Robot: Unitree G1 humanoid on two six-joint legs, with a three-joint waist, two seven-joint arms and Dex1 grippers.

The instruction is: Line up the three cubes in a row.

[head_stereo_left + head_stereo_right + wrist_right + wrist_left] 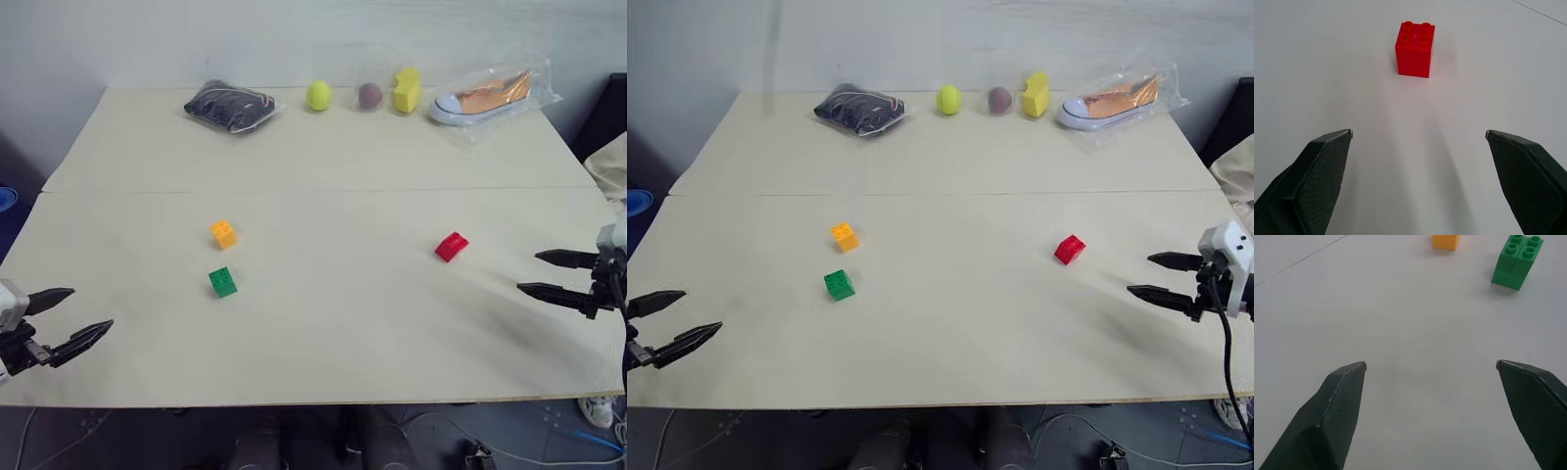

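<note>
Three studded cubes lie on the cream table (323, 343). The orange cube (223, 234) and the green cube (222, 281) sit close together left of centre, the green one nearer to me. The red cube (452, 246) lies apart at the right. My left gripper (71, 318) hovers open at the table's front left, well short of the green cube (1516, 260) and orange cube (1445, 241). Over at the right edge my right gripper (541, 274) is open and empty, and its fingers point at the red cube (1415, 42) ahead of it.
Along the far edge stand a dark bagged bundle (230, 105), a yellow-green ball (318, 95), a brownish ball (369, 95), a yellow foam block (407, 90) and a bagged sneaker (488, 97). A seam (323, 190) crosses the tabletop between them and the cubes.
</note>
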